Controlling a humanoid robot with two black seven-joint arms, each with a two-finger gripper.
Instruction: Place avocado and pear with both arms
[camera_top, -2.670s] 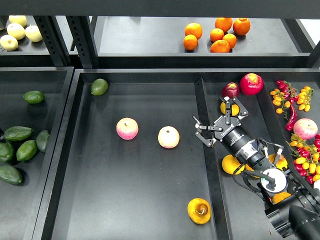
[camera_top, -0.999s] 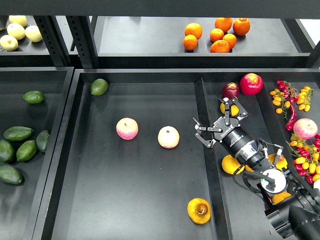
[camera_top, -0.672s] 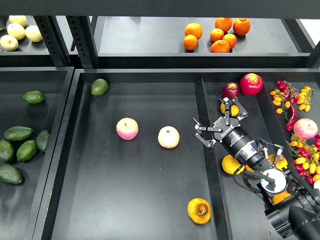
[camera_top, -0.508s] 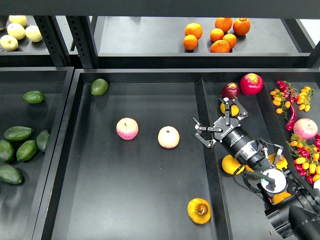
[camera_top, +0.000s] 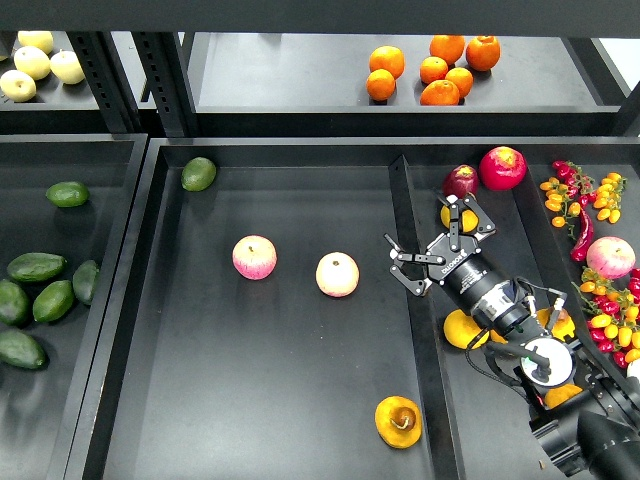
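Note:
The pear (camera_top: 398, 421), orange-yellow with a brownish hollow, lies at the front right of the middle tray (camera_top: 250, 400). Several dark green avocados lie in the left tray, one at the back (camera_top: 67, 193) and the others further forward (camera_top: 36, 266). My right gripper (camera_top: 427, 236) is open and empty, hovering over the divider (camera_top: 412, 330) between the middle and right trays, well behind the pear. My left arm is out of view.
Two pink-blushed apples (camera_top: 254, 257) (camera_top: 337, 274) sit mid-tray. A rounder, lighter green fruit (camera_top: 198, 173) lies at the tray's back left. The right tray holds red apples (camera_top: 502, 167), yellow fruit (camera_top: 465, 328) and chillies (camera_top: 582, 232). Oranges (camera_top: 440, 70) sit on the back shelf.

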